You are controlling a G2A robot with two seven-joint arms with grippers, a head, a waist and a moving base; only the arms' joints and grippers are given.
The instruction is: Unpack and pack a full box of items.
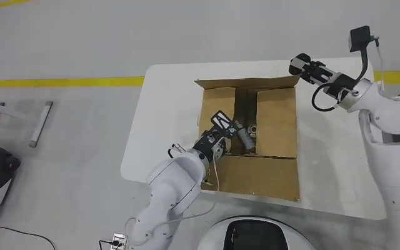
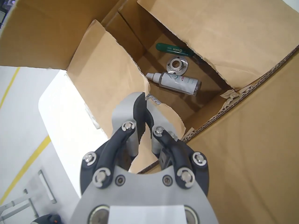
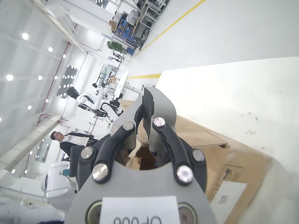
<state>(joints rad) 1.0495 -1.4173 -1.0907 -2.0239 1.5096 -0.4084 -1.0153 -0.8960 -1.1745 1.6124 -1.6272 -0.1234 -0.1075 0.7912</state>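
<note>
Box floor (image 2: 172, 101), spray bottle (image 2: 177, 83) on its side

The box (image 1: 259, 178) is set on the table (image 1: 165, 106). Bottle (image 2: 178, 83), flange (image 2: 177, 65) and tool handle (image 2: 171, 49) are laid inside, close together.

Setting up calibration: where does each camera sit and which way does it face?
Top view: overhead, facing down at table and box; left arm and right arm show.
Left wrist view: on the left wrist, facing into the box at a bottle, metal ring and green handle; left pincer pinches a flap.
Right wrist view: on the right wrist, facing over the box's corner toward the room; right pincer shows.
Shared: the box, in all three.
</note>
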